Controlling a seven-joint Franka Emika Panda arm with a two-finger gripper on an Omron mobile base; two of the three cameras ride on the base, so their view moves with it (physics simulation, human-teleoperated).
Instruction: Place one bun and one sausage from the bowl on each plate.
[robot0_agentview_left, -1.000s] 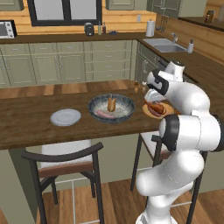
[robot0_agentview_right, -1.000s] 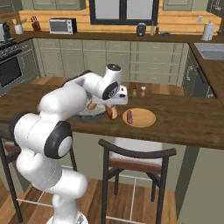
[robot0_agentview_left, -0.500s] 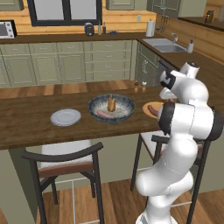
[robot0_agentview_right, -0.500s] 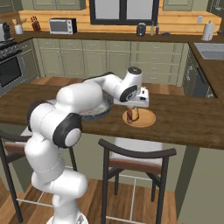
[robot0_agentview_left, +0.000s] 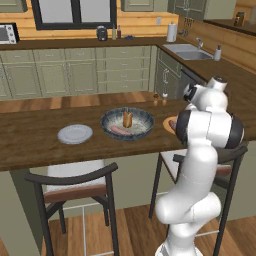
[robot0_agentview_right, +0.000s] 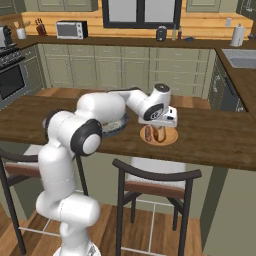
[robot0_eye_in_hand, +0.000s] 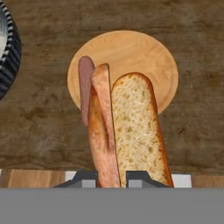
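Observation:
My gripper (robot0_eye_in_hand: 111, 177) is shut on a split bun (robot0_eye_in_hand: 135, 127), held low over the tan-orange plate (robot0_eye_in_hand: 131, 52). A sausage (robot0_eye_in_hand: 85, 83) lies on that plate, just left of the bun. From the right base view, the gripper (robot0_agentview_right: 159, 124) hangs directly over the plate (robot0_agentview_right: 159, 143) on the counter. The speckled bowl (robot0_agentview_left: 149, 120) stands mid-counter with another bun (robot0_agentview_left: 128, 119) upright in it and a sausage (robot0_agentview_left: 118, 131) lying beside that. A pale grey plate (robot0_agentview_left: 75, 134) sits bare to the bowl's left. My arm hides most of the tan plate in the left base view.
Two small shakers (robot0_agentview_left: 159, 97) stand on the counter behind the tan plate. The bowl's dark rim (robot0_eye_in_hand: 9, 52) lies close to the plate's left. Stools (robot0_agentview_right: 157, 176) are tucked under the counter's front edge.
The arm has swung right from the bowl's edge with the bun, reached over the tan plate and lowered toward it. Sausage on the plate unmoved.

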